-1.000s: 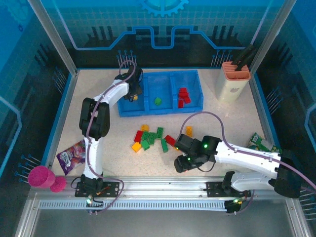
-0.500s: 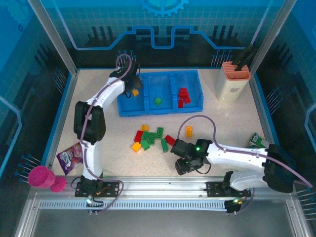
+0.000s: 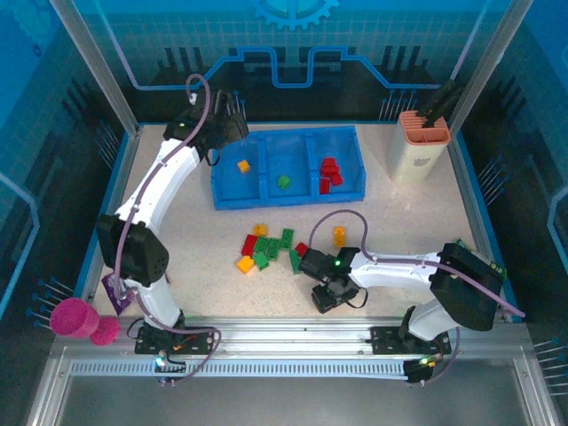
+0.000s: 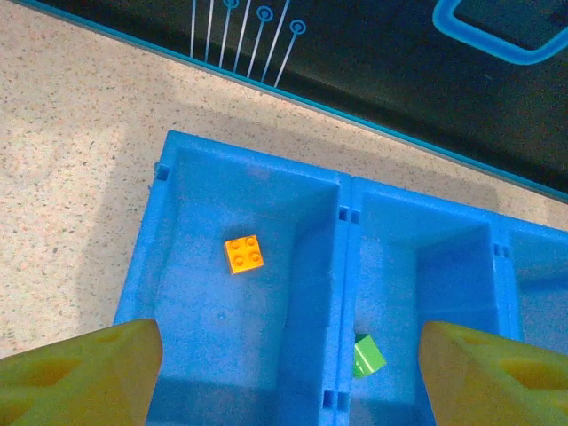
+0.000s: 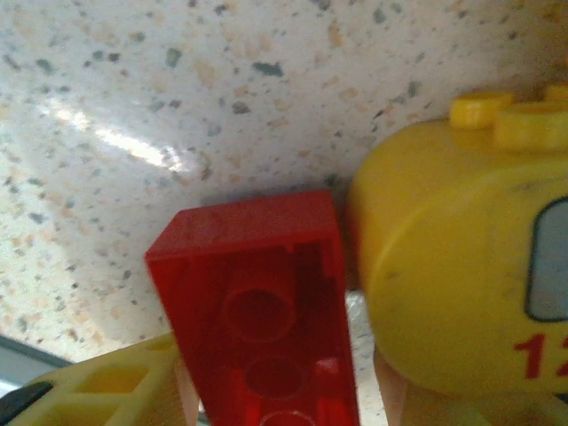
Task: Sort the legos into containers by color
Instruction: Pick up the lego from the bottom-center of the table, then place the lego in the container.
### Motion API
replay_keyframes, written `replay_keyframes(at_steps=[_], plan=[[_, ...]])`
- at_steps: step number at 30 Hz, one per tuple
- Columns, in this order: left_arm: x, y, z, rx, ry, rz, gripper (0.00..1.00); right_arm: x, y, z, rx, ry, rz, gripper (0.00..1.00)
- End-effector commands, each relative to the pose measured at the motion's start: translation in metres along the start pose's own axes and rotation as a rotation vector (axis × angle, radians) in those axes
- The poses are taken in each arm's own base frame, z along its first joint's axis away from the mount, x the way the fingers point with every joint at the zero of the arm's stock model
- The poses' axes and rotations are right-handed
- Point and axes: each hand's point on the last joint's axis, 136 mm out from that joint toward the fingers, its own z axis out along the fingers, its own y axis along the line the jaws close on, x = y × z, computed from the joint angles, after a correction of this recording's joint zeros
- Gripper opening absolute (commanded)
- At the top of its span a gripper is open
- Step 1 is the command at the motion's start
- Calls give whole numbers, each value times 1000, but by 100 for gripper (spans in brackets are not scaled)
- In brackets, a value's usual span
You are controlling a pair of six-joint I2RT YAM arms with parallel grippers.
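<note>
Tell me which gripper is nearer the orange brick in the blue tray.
Left. The left gripper hovers open just behind the orange brick, at the tray's far-left corner; the right gripper is near the table's front edge, closing on a red brick.

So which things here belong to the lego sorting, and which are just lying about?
Job: loose legos, blue tray, sorted legos inside, red brick at right claw.
Lying about: cream holder, pink cup, purple snack packet.
</note>
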Motion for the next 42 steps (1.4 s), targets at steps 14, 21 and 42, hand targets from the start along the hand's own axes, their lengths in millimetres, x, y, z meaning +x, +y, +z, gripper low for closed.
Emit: replay_keyframes(at_steps=[14, 21, 42], plan=[[79, 57, -93, 8, 89, 60, 77, -65, -3, -112, -160, -131, -79, 29], [121, 90, -111, -28, 143, 67, 78, -176, -98, -162, -15, -360, 18, 29], [215, 91, -72, -24, 379, 173, 77, -325, -198, -90, 38, -364, 159, 38]])
